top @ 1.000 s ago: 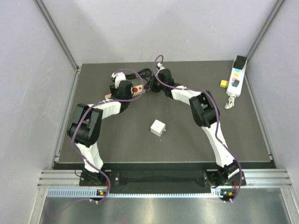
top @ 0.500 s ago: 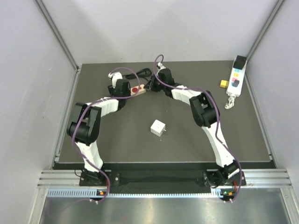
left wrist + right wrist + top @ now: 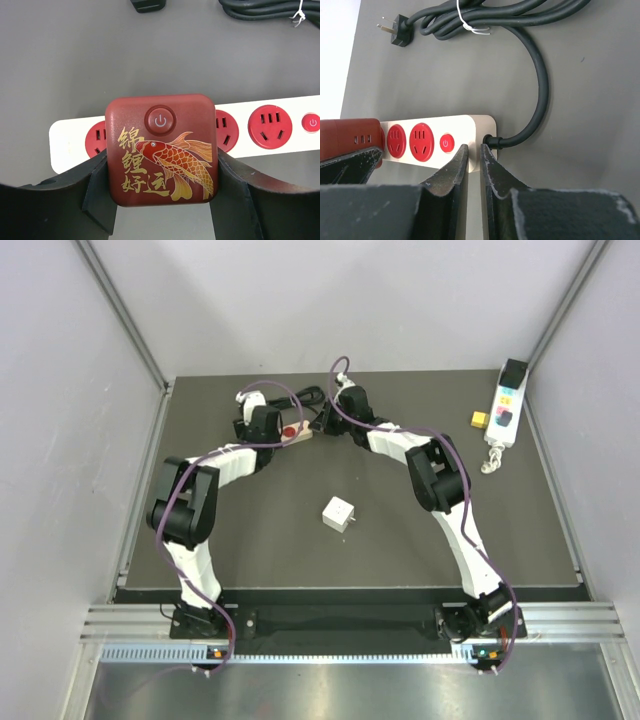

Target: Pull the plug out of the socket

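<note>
A white power strip [image 3: 272, 127] with red sockets lies at the back of the table [image 3: 298, 435]. A red square plug [image 3: 162, 150] with a gold carp picture sits over its left sockets. My left gripper [image 3: 162, 180] is shut on this plug, one finger on each side. The gripper hides it in the top view [image 3: 262, 425]. My right gripper [image 3: 474, 152] is shut, its tips pressed on the strip's cable end [image 3: 470, 127] beside the small red switch. The red plug [image 3: 350, 137] shows at the left of the right wrist view. I cannot tell whether its pins are in the socket.
A thick black cable [image 3: 540, 85] runs from the strip to a tied coil with a black plug [image 3: 399, 30] at the back. A white cube adapter [image 3: 338, 514] lies mid-table. A white button pendant [image 3: 505, 410] and a small yellow block [image 3: 480, 419] lie at the back right.
My left gripper has shifted slightly toward the back with the red plug in it. The right arm and the strip have barely moved.
</note>
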